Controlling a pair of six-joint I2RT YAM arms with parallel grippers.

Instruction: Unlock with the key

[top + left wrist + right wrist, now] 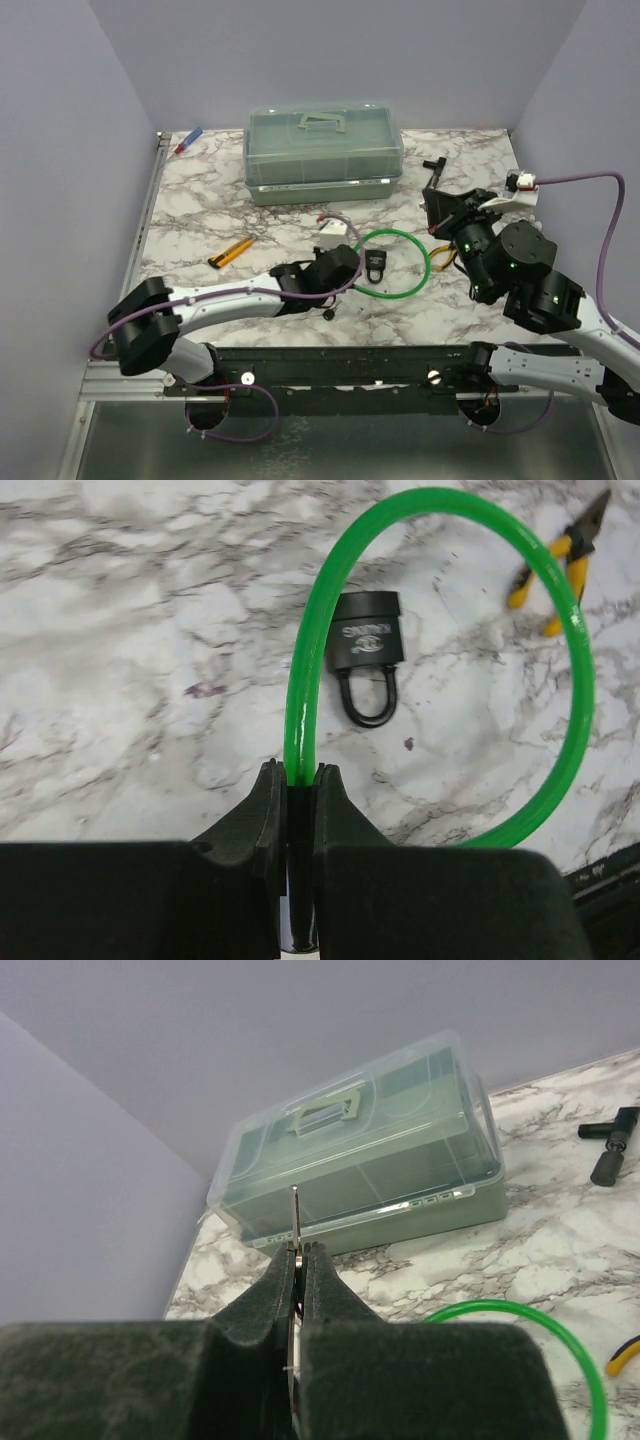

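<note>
- The left gripper (298, 778) is clamped on the green ring (578, 680), pinching the tube at the near-left of the loop.
- Inside the loop, close against its left side, the padlock (370, 640) lies flat on the marble table (120, 680). Its shackle points back toward that gripper.
- Just outside the ring on the right lie yellow-handled pliers (560, 565).
- Over to the right of the ring, the right gripper (297, 1252) is squeezed tight on the key (295, 1210). The thin silver blade pokes out past the pads, the head is buried between them, and the key is clear of the padlock.
- Further back a black T-tool (610, 1140) lies on the table.
- At the far end sits the green box (370, 1160), lid down, left of the T-tool.
</note>
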